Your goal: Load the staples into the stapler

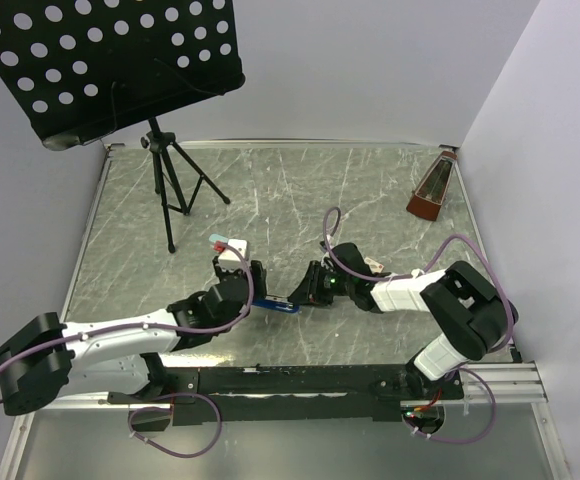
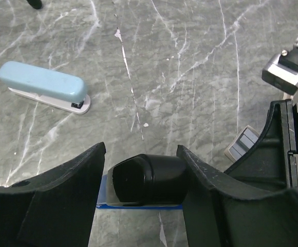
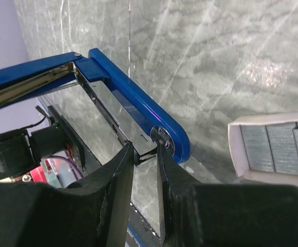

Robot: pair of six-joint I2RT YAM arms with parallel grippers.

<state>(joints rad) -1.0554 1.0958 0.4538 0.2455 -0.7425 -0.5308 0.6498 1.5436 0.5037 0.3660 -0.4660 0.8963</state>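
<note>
left gripper (image 2: 141, 149) astride stapler (image 2: 149, 177), grip unclear | right gripper (image 3: 145, 153) pinches it | boxed staples (image 3: 277, 148) beside

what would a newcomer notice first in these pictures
Mid-table, the right tool pinches the opened dark blue stapler near its front end, while the left tool straddles its black end. Next comes the big black perforated music stand at the far left corner.
</note>
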